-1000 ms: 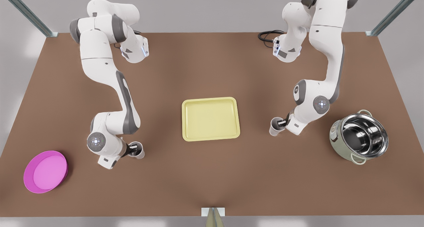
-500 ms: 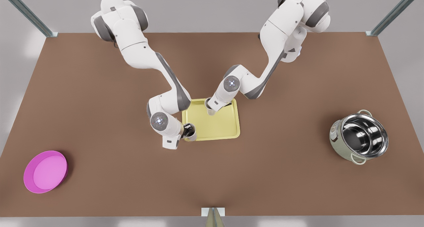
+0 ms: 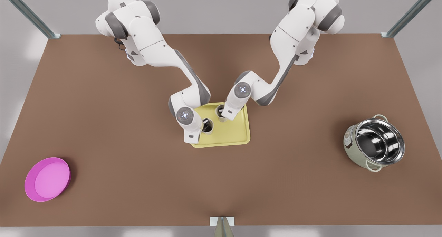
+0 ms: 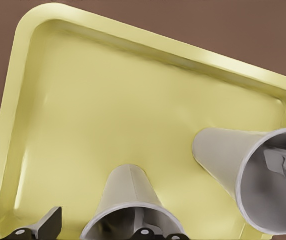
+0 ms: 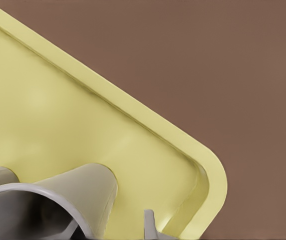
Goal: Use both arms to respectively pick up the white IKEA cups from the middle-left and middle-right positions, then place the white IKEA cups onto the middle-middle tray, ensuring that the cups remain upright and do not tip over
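Observation:
Both white cups stand upright close together on the pale yellow tray (image 3: pixel 235 133). At one cup (image 3: pixel 209 128), on the front view's left, my left gripper (image 3: pixel 204 126) is open. One finger (image 4: pixel 48 225) stands clear outside the cup (image 4: pixel 127 190) and the other is inside it. The second cup (image 3: pixel 220 117) stands just behind. My right gripper (image 3: pixel 224 113) is open at it, one finger (image 5: pixel 150 226) apart from the wall of this cup (image 5: pixel 85 187). This cup (image 4: pixel 223 150) also appears in the left wrist view.
A steel pot (image 3: pixel 374 142) stands at the front view's right. A round magenta dish (image 3: pixel 47 179) lies near the front left corner. The two arms' wrists nearly meet above the tray rim (image 4: pixel 148 47). Brown table (image 3: pixel 138 181) surrounds the tray.
Both arms carried the cups from the table's sides to the tray. In the last half second the left cup moved from the tray's front-left corner further in; the right cup barely shifted.

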Tool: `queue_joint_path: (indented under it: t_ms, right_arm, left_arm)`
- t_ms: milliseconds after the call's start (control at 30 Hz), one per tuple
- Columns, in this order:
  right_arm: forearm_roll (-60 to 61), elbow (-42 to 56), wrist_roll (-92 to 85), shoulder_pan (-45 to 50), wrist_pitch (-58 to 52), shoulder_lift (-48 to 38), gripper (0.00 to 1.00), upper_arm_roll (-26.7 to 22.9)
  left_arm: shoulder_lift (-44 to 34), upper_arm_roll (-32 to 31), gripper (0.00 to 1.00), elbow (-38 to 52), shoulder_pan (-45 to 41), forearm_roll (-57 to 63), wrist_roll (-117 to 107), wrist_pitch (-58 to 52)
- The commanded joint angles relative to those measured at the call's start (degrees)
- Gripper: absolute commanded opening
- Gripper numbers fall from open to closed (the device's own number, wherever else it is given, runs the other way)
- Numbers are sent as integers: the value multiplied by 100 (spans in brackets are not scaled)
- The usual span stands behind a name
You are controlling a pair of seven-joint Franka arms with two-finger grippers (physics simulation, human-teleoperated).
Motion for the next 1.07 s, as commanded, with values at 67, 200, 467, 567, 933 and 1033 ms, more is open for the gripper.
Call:
queue_joint_path:
  t_ms: [67, 200, 467, 567, 933, 1033]
  right_arm:
    - [242, 4, -183, 17, 14, -108, 100, -2]
    - [242, -348, -156, 52, -232, -688, 100, 7]
    - [-724, 1093, 1584, -1012, -3089, -372, 100, -1548]
    - [-1622, 1164, 1118, -1758, -3317, -1189, 100, -1233]
    - [-1815, 179, 1136, -2919, -3836, -3554, 100, 16]
    - [-1833, 153, 1118, -3068, -3880, -3650, 100, 69]
  left_arm:
    - [-288, -1, 100, -267, 56, 82, -1246, 42]
    - [-851, -27, 100, -593, 100, 73, -1308, -239]
    - [-1554, -9, 100, 2790, 2841, 1154, 5089, -6312]
    - [-1932, -9, 100, 2580, 3106, 1145, 5302, -6075]
    - [-1756, -9, 100, 2668, 3185, 1005, 5152, -6488]
    - [-1756, -9, 100, 2668, 3220, 1005, 5161, -6488]
